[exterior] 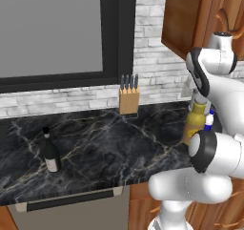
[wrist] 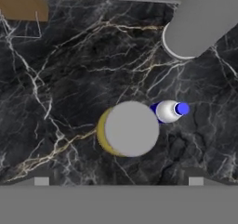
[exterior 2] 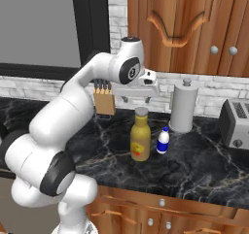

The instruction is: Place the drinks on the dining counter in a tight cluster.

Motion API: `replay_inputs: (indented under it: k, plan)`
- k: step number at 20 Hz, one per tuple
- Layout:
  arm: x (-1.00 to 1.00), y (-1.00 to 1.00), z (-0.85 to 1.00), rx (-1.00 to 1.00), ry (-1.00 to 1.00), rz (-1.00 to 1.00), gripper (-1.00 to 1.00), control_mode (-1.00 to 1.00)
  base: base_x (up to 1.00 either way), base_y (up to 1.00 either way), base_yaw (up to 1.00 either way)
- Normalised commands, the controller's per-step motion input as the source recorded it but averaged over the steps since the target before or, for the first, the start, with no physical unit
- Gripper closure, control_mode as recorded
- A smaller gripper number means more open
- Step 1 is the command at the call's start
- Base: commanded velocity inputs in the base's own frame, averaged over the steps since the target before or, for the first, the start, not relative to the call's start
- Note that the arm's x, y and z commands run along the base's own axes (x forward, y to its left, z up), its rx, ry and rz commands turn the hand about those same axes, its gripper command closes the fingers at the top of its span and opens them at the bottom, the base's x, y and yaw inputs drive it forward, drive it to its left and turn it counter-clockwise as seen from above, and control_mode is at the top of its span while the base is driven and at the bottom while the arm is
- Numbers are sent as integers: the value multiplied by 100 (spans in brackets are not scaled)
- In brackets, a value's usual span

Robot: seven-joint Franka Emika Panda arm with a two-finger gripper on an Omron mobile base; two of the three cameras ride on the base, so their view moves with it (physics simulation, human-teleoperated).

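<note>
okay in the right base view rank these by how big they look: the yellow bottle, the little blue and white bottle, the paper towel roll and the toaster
Largest to smallest as they look:
1. Paper towel roll
2. Yellow bottle, close behind, so that order is unsure
3. Toaster, cut by the picture's edge, so also unsure
4. Blue-and-white bottle, clearly smallest

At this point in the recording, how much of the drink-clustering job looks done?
Partly done. The mustard-yellow bottle and the small blue-and-white bottle already stand close together on the black marble counter. Nothing is in hand: the open pincer hangs above the yellow bottle's grey cap. Left: the dark wine bottle stands alone, far off by the counter's front edge.
</note>
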Motion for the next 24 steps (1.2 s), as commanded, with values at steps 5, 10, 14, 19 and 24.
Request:
replay_inputs:
  k: [5, 10, 14, 19, 24]
  plan:
    - [25, -1, -21, 0, 0, 0, -100, -100, 0, 0, 0]
    - [0, -13, -32, 2, 0, 0, -100, -100, 0, 0, 0]
    - [0, -9, -29, 2, 0, 0, -100, -100, 0, 0, 0]
    - [0, 0, -20, 0, 0, 0, -100, -100, 0, 0, 0]
    - [0, 0, -24, 0, 0, 0, -100, -100, 0, 0, 0]
